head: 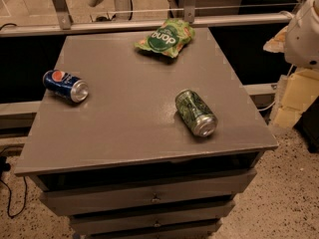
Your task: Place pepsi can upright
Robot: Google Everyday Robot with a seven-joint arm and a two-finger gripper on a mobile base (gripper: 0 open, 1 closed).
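Pepsi can [65,85] lies on its side near the left edge of the grey cabinet top [134,133], well apart from the green can [196,112]; a glancing contact could roll it off that edge, as a cylinder on its side moves freely. Its long axis runs back-left to front-right, silver end facing front-right, logo uppermost. The gripper is open and partly in view at the right
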